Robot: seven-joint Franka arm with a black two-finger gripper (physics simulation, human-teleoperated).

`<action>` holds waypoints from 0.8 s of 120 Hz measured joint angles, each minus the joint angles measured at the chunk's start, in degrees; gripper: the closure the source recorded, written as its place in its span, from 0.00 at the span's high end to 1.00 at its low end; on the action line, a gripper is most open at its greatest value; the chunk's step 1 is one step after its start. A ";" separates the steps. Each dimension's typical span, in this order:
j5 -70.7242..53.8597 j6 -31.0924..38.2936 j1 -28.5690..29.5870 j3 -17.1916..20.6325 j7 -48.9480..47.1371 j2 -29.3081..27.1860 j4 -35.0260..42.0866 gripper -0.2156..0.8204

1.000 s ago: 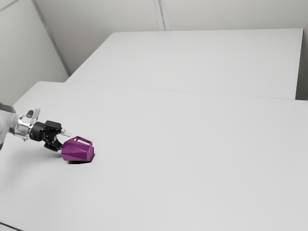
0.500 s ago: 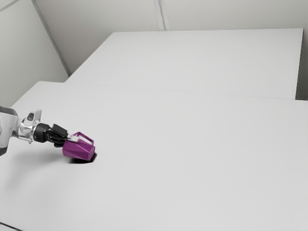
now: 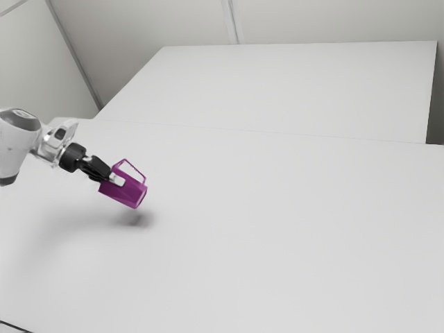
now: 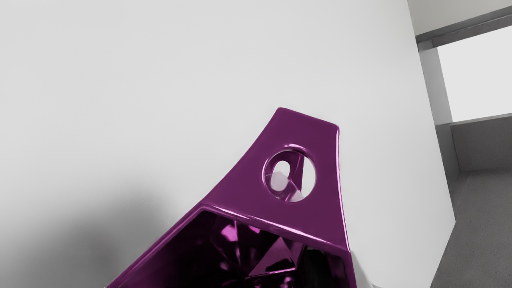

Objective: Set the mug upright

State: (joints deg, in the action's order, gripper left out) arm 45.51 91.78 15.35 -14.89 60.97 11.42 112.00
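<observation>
Pale grey walls (image 3: pixel 333 21) around a big whitish bench (image 3: pixel 277 222), with another light flat surface (image 3: pixel 291 83) beyond it, well apart from the tool (image 3: pixel 116 181). So here's how things look: the tool is closed on the purple mug (image 3: pixel 127 193) and has it up in the air, clear of the bench. One pale fingertip (image 3: pixel 118 180) sits against the mug's side; can't really tell how wide the gap between the fingers is, sorry.

Mug's right at the end of the tool and tilted, not upright. Its open mouth faces back toward the tool, and the base end points away from it, angled down toward the bench. Handle (image 4: pixel 304 132) sticks out on the upper side, just beside the tool, and you can see a round hole through it. Inside of the mug is mostly dark with some shiny pink facets.

Soft shadow (image 3: pixel 137 219) on the bench below the tool and mug, separate from both. The arm (image 3: pixel 17 142) comes in behind the tool, higher up, so the tool slants down to the mug.
</observation>
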 joint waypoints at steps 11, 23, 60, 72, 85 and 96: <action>-8.40 4.56 -1.80 2.25 -3.31 -1.82 -0.92 0.04; -17.77 9.18 -2.34 5.63 -7.51 -3.22 -1.57 0.04; -35.15 21.78 -5.15 11.74 -20.99 -5.82 2.88 0.03; -38.96 26.12 -4.85 13.60 -24.69 -6.21 5.48 0.03; -41.60 30.48 -5.49 14.80 -28.40 -6.29 8.32 0.03; -42.62 33.63 -5.50 15.15 -31.08 -6.13 10.22 0.03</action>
State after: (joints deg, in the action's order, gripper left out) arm 2.90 125.42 9.85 0.26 29.89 5.28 122.22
